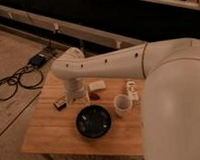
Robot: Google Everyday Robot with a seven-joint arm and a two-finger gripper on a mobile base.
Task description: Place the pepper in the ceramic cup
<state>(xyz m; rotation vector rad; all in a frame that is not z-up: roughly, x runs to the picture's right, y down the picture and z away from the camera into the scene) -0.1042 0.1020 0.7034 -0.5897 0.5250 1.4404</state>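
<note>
The pepper (95, 96) is a small dark red piece lying on the wooden table (50, 131), just below a pale beige block. The ceramic cup (122, 104) is a white mug standing upright to the pepper's right, with the black bowl to its lower left. My gripper (80, 97) hangs down from the white arm, well above the table, just left of the pepper. The arm's wrist hides part of the gripper.
A wide black bowl (94, 121) sits at the table's front middle. A pale beige block (97, 85), a dark flat bar (59, 104) and a small white oblong item (131, 88) lie around. Cables and a power box (38, 59) lie on the floor at left.
</note>
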